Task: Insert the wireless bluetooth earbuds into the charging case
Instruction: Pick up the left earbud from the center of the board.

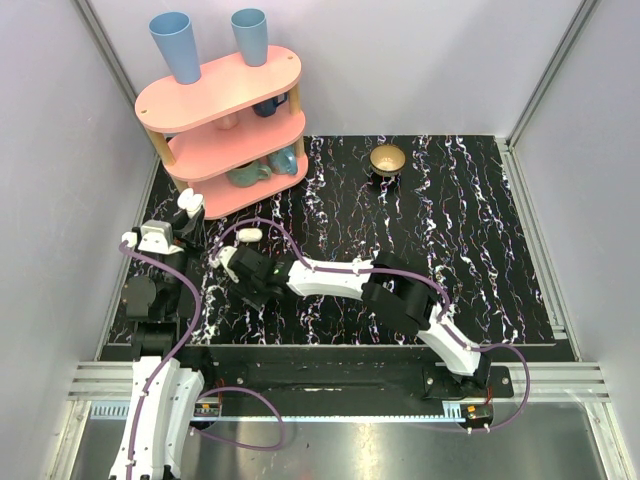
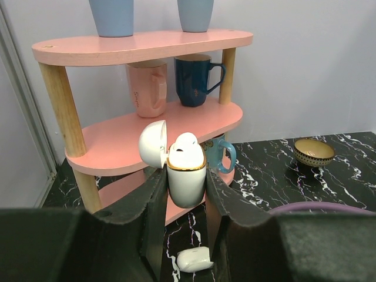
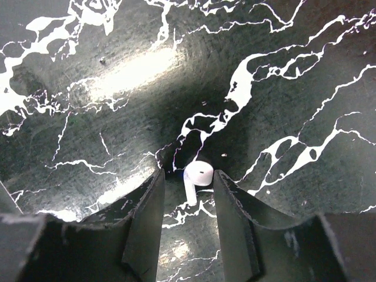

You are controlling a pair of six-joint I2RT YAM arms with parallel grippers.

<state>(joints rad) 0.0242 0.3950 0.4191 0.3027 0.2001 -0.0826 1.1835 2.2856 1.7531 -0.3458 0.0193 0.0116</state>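
Observation:
My left gripper (image 2: 185,191) is shut on the charging case (image 2: 187,176), holding it upright above the table at the left (image 1: 190,205). Its lid (image 2: 154,144) hangs open to the left, and a white rounded piece (image 2: 186,148) sits in its mouth. A small white rounded piece (image 2: 194,259) lies on the table beneath (image 1: 248,235). My right gripper (image 3: 188,176) is low over the black marbled table (image 1: 250,290), jaws open on either side of an earbud (image 3: 198,174). There is a gap on the earbud's left, and the right finger (image 3: 232,211) is close against it.
A pink three-tier shelf (image 1: 225,95) stands at the back left, close behind the case. It carries two blue cups (image 1: 177,45) on top and mugs (image 2: 194,79) on the lower tiers. A gold bowl (image 1: 388,160) sits at the back centre. White walls close in both sides.

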